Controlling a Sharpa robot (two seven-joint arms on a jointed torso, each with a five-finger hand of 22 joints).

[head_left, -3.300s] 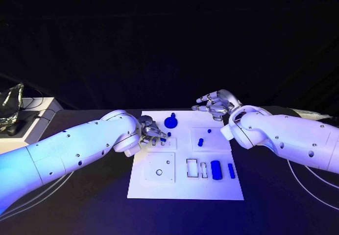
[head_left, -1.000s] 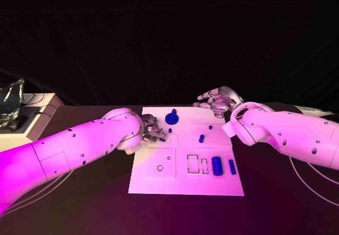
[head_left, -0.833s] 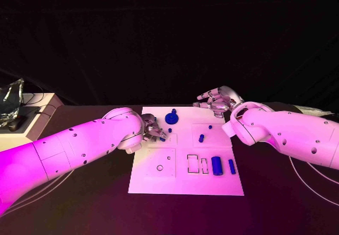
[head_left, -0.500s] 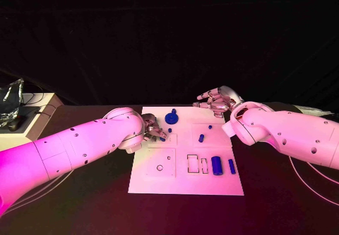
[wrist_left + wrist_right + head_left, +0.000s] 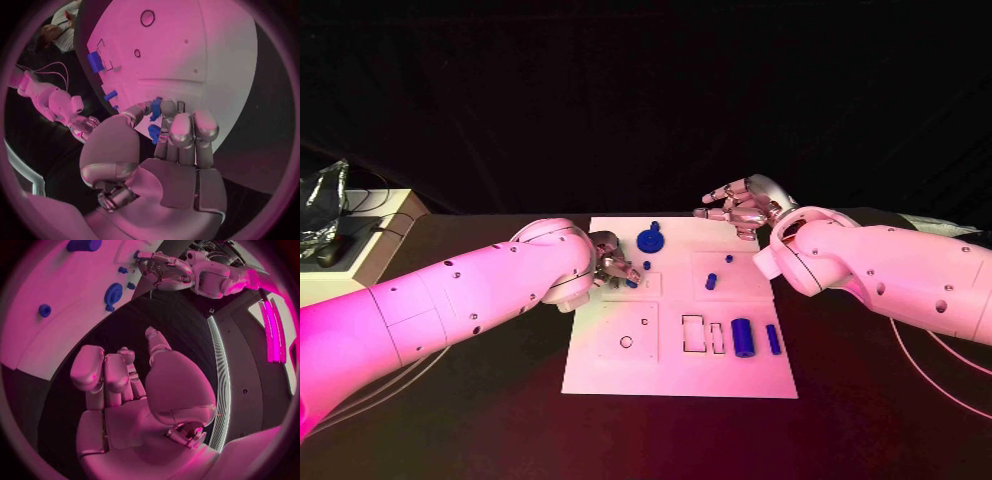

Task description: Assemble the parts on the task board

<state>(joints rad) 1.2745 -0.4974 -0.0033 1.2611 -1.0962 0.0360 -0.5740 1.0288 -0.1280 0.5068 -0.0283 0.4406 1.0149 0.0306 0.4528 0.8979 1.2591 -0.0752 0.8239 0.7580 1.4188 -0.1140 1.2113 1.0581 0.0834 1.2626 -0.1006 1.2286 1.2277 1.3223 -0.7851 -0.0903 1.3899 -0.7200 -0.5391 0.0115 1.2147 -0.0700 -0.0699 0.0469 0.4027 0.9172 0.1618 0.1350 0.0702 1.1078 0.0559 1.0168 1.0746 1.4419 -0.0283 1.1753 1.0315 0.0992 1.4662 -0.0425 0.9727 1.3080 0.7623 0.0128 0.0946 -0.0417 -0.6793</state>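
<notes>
The white task board [image 5: 632, 375] lies mid-table. My left hand [image 5: 612, 264] hovers over its far left part and pinches a small blue part [image 5: 154, 132] between thumb and fingers. A short blue peg [image 5: 646, 266] stands just beside that hand. A round blue disc with a knob [image 5: 651, 240] sits at the far edge of the board. My right hand [image 5: 744, 210] hangs above the far right corner, fingers apart and holding nothing [image 5: 119, 385]. A blue peg [image 5: 710, 282], a thick blue cylinder [image 5: 743, 338] and a slim blue bar [image 5: 773, 340] are on the right half.
Two empty rectangular slots [image 5: 692, 334] lie left of the cylinder, and a round hole [image 5: 626, 342] marks the near left panel. A white box [image 5: 358, 235] with dark gear stands at the table's left edge. Cables [image 5: 935, 385] trail beside the right arm.
</notes>
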